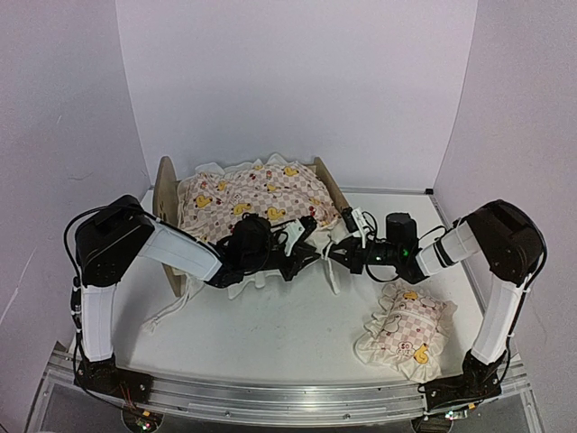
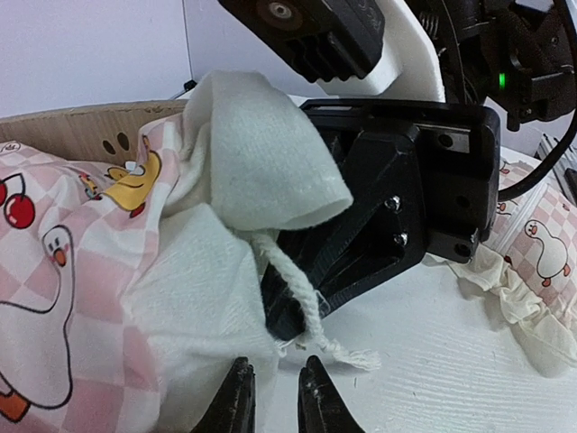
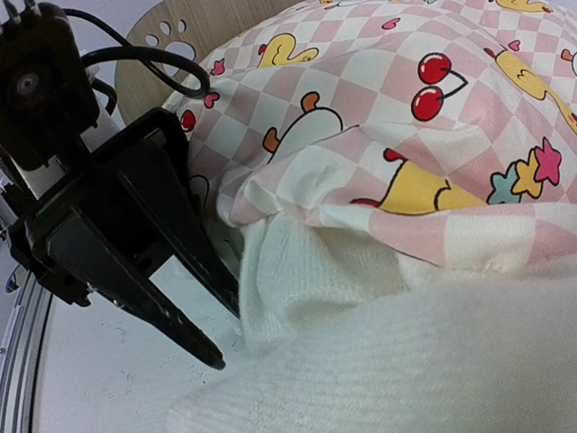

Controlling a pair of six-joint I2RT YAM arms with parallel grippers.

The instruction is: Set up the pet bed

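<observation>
Here I reach in from both sides to the near edge of the quilt (image 1: 252,203): right claw (image 2: 290,308) clamped on its white corner, left claw (image 2: 277,397) slightly parted, empty. The pet bed (image 1: 165,212) sits back-left on the desk (image 1: 288,334), holding the quilt.

White links (image 1: 185,253), black joints (image 1: 113,244), black left end effector (image 2: 274,386)

Robot lab booth: plain white backdrop panels (image 1: 297,90), white table (image 1: 288,336), aluminium mounting rail (image 1: 270,400) along its near edge.

Open tabletop (image 1: 297,317) between pet bed (image 1: 166,194) and pillow (image 1: 407,336)
</observation>
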